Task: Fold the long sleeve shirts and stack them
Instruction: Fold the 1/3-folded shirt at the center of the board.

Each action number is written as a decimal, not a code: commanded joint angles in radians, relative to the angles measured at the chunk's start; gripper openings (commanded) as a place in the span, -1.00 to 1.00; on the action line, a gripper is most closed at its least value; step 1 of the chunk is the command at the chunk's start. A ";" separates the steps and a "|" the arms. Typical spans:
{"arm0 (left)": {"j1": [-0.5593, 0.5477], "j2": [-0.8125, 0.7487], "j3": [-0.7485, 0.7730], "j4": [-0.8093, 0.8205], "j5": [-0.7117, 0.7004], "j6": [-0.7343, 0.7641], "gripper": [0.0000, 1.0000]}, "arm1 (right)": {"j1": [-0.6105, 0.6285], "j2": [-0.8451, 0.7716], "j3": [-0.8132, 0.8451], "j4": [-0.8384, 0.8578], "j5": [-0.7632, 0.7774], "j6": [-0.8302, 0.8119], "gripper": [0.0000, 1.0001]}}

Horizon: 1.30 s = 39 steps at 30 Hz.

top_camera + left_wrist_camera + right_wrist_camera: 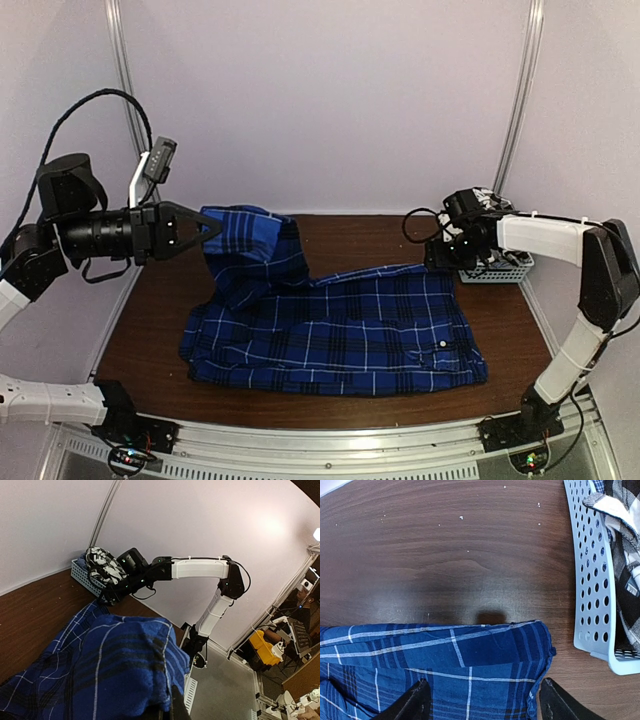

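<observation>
A royal-blue plaid long sleeve shirt (350,330) lies spread across the middle of the brown table (360,235). Its left part is lifted off the table, and my left gripper (212,230) is shut on that raised fold. In the left wrist view the blue cloth (110,670) drapes over the fingertips (175,705). My right gripper (485,705) hovers open above the shirt's far right corner (520,650), one finger on each side of it. A black-and-white check shirt (620,525) lies bunched in the basket.
The grey slotted basket (505,272) stands at the table's far right edge, close beside the right gripper; its wall (592,580) shows in the right wrist view. Pale walls enclose the back and sides. The arm bases sit along the near rail.
</observation>
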 commanded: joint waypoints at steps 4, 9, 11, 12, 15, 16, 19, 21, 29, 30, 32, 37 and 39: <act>-0.004 -0.031 0.082 0.037 0.055 0.002 -1.00 | -0.012 -0.015 0.016 -0.009 0.002 -0.003 0.54; -0.004 -0.046 0.101 0.021 0.072 0.001 -1.00 | -0.022 -0.030 0.016 -0.023 -0.007 -0.014 0.54; -0.004 -0.050 0.112 0.003 0.067 0.009 -1.00 | -0.022 -0.045 0.008 -0.025 -0.007 -0.017 0.54; -0.004 -0.050 0.115 -0.002 0.068 0.010 -1.00 | -0.022 -0.054 0.002 -0.025 -0.006 -0.017 0.54; -0.003 -0.055 0.120 -0.001 0.078 0.012 -1.00 | -0.022 -0.086 -0.019 -0.027 -0.011 -0.019 0.55; -0.004 -0.057 0.122 -0.001 0.077 0.013 -1.00 | -0.022 -0.096 -0.027 -0.027 -0.016 -0.021 0.54; -0.004 -0.052 0.123 -0.001 0.083 0.019 -1.00 | -0.022 -0.123 -0.046 -0.028 -0.030 -0.028 0.55; -0.004 -0.050 0.125 -0.001 0.088 0.023 -1.00 | -0.021 -0.138 -0.054 -0.033 -0.045 -0.036 0.54; -0.004 -0.034 0.095 -0.043 0.090 0.045 -1.00 | -0.016 -0.187 -0.112 -0.030 -0.114 -0.032 0.54; -0.004 -0.029 0.091 -0.050 0.096 0.048 -1.00 | -0.012 -0.188 -0.128 -0.018 -0.127 -0.028 0.54; -0.004 -0.016 0.089 -0.070 0.111 0.056 -1.00 | 0.000 -0.186 -0.158 -0.004 -0.136 -0.019 0.52; -0.004 -0.008 0.121 -0.116 0.110 0.080 -1.00 | 0.040 -0.172 -0.221 0.027 -0.144 -0.004 0.51; -0.004 -0.007 0.150 -0.131 0.100 0.087 -1.00 | 0.055 -0.166 -0.247 0.039 -0.144 0.003 0.50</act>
